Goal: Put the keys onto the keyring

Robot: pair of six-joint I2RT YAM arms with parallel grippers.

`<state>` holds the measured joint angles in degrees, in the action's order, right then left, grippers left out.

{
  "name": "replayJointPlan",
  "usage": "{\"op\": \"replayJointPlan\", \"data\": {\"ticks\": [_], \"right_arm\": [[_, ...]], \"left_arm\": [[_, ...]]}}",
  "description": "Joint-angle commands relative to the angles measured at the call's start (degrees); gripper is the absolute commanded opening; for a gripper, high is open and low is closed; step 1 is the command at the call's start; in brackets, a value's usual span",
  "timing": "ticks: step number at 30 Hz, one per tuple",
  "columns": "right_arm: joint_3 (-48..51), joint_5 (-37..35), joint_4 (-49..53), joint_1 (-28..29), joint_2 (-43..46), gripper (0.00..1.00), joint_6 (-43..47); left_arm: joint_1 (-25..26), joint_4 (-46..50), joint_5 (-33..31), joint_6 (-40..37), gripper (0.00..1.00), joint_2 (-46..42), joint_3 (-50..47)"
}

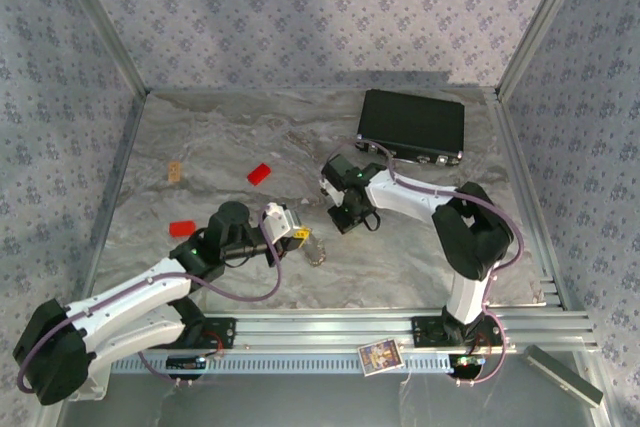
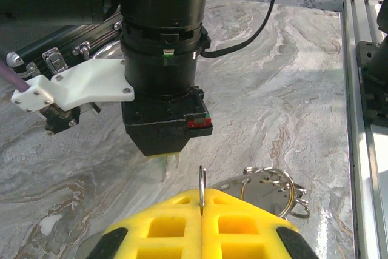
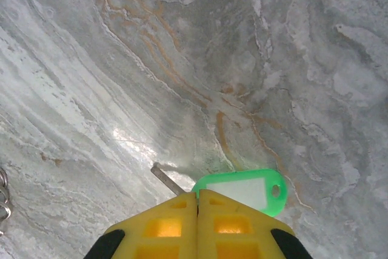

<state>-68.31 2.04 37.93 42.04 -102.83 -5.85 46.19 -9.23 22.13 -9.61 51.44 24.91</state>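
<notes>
Left hand (image 2: 202, 201) clamped on the keyring (image 2: 202, 177); right hand (image 3: 197, 201) shut empty above the green key (image 3: 245, 187).
The keyring stands edge-on between the left hand's closed tips, its chain (image 2: 276, 180) trailing beside them over the marbled table (image 2: 291, 89). The key's metal blade (image 3: 165, 178) pokes out left of the right hand's closed tips. Both hands sit near each other mid-table.

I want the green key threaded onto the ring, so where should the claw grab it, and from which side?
Grab the green key by the end where its metal blade joins the tag, from above, since it seems to lie flat. The hole is at the tag's other end, left free for the ring.
</notes>
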Motion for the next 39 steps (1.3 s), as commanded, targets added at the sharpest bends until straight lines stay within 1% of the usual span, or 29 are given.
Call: {"op": "replayJointPlan", "data": {"ticks": [1, 6, 14, 18, 24, 31, 39], "right_arm": [[2.6, 1.5, 0.2, -0.2, 0.9, 0.00, -3.9], [3.7, 1.8, -0.8, -0.4, 1.1, 0.00, -6.7], [2.9, 1.5, 1.6, -0.6, -0.3, 0.00, -6.3], [2.1, 1.2, 3.2, -1.0, -0.1, 0.07, -5.6], [1.3, 0.6, 4.9, -1.0, 0.0, 0.10, -5.0], [0.9, 0.4, 5.7, -1.0, -0.2, 0.16, -4.6], [0.8, 0.7, 6.0, -1.1, -0.9, 0.16, -4.4]], "left_arm": [[0.4, -2.3, 1.9, -0.5, 0.00, 0.7, 1.2], [0.3, -2.8, 1.9, -0.4, 0.00, 1.1, 1.1], [0.4, -2.1, 1.9, -0.4, 0.00, 0.4, 1.1], [0.4, -2.3, 1.9, -0.3, 0.00, 0.5, 1.1], [0.4, -2.4, 2.0, -0.3, 0.00, 0.8, 1.1], [0.4, -2.4, 2.0, -0.3, 0.00, 0.7, 1.1], [0.4, -2.5, 2.0, -0.3, 0.00, 0.8, 1.1]]}}
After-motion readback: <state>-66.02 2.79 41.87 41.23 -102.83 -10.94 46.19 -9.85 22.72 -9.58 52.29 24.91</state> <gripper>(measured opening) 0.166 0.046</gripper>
